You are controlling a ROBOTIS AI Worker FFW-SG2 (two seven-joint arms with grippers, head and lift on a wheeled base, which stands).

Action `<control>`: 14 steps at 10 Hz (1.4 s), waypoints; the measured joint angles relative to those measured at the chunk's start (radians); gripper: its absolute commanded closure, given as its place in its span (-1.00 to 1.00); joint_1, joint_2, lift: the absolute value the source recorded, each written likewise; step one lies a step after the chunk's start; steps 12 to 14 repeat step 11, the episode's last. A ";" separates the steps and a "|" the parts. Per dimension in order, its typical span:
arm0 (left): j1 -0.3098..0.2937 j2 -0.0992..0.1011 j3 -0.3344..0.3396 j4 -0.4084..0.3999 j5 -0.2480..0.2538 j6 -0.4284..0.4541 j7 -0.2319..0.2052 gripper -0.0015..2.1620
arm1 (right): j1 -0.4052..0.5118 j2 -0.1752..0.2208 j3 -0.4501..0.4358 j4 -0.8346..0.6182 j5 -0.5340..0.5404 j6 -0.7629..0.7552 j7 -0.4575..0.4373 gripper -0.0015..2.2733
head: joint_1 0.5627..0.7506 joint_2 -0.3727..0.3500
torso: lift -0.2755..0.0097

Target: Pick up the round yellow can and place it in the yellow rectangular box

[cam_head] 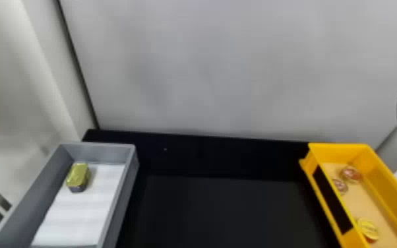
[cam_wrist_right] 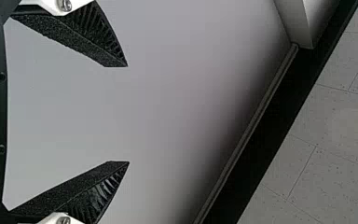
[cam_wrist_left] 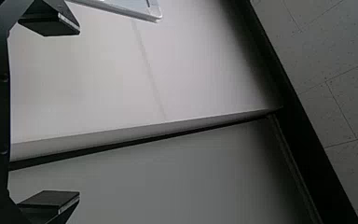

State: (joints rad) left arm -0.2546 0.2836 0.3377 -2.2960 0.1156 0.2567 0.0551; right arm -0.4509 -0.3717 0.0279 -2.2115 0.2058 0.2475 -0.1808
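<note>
Right claw (cam_wrist_right: pixel 128 114) and left claw (cam_wrist_left: pixel 79 113) gape wide, empty. Apart from the right claw, on its side, the can (cam_head: pixel 368 228) sits in the yellow box (cam_head: pixel 343 148); farther across the desk (cam_head: pixel 224 211), a grey box (cam_head: pixel 99 148) holds a tin (cam_head: pixel 78 174).

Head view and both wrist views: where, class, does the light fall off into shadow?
Head view: a faint shadow on the white sheet beside the gold tin; left wrist view: one wall panel bright, its neighbour greyer; right wrist view: the wall darkens toward the black strip.
</note>
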 measured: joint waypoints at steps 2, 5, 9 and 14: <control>0.002 -0.002 0.001 0.000 -0.006 -0.009 -0.002 -0.95 | 0.003 0.000 -0.003 -0.003 -0.011 0.003 -0.003 -1.00 | 0.96 -0.19 | 0.87; 0.003 -0.003 0.003 0.001 -0.009 -0.015 -0.002 -0.95 | 0.007 0.001 -0.011 -0.010 -0.026 0.005 -0.006 -1.00 | 0.96 -0.19 | 0.87; 0.003 -0.003 0.000 0.004 -0.012 -0.024 -0.001 -0.95 | 0.008 0.002 -0.012 -0.010 -0.038 0.001 -0.012 -1.00 | 0.96 -0.19 | 0.87; 0.004 -0.003 0.000 0.006 -0.015 -0.033 -0.001 -0.95 | 0.009 0.004 -0.012 -0.008 -0.045 -0.006 -0.018 -0.99 | 0.96 -0.19 | 0.87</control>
